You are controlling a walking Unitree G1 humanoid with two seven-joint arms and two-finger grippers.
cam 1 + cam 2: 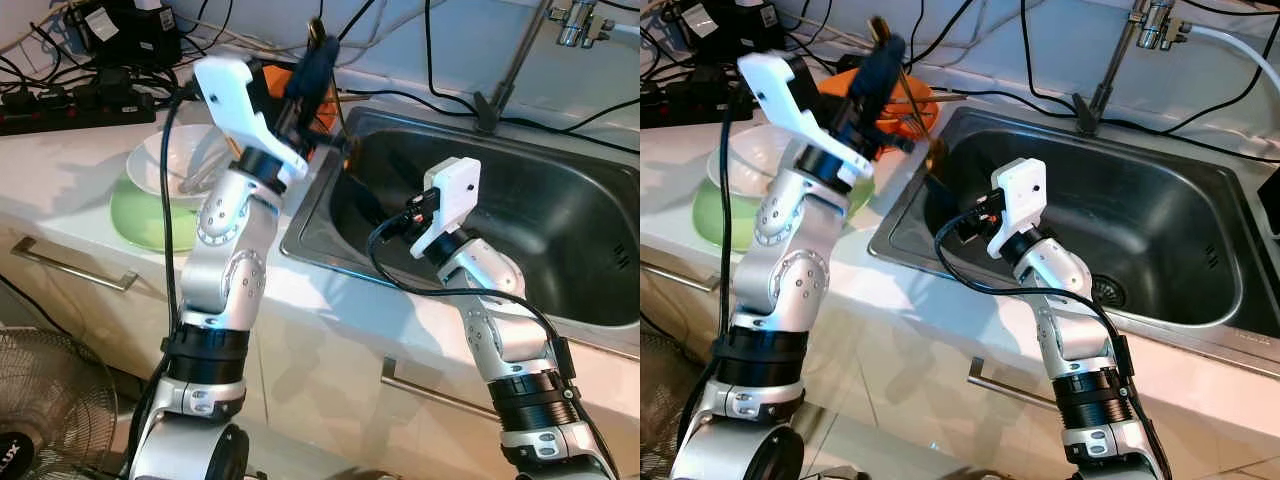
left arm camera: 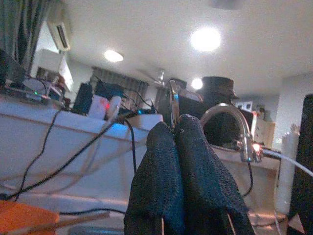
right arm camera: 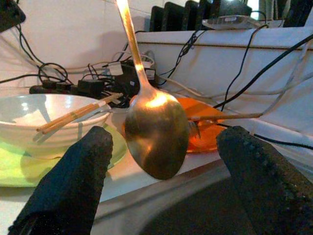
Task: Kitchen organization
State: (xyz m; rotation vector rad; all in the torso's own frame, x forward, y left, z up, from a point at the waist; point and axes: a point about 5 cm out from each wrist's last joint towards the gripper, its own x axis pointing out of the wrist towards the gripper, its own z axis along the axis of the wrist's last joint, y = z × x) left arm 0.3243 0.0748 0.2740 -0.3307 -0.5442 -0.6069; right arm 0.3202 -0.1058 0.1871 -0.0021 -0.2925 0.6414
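A metal spoon (image 3: 155,132) hangs bowl-down over the left rim of the steel sink (image 1: 560,230). My left gripper (image 1: 313,55) is raised above the counter and shut on the spoon's handle (image 2: 173,103), which sticks up between the fingers. My right gripper (image 1: 400,222) is above the sink at its left side, pointing at the spoon. It is open, with one finger (image 3: 73,176) on each side of the spoon's bowl and not touching it.
A white bowl (image 1: 170,165) with chopsticks sits on a green plate (image 1: 135,220) on the counter to the left. An orange plate (image 1: 910,100) lies behind it. The faucet (image 1: 515,60) stands behind the sink. Cables and a power strip (image 1: 60,110) run along the back wall.
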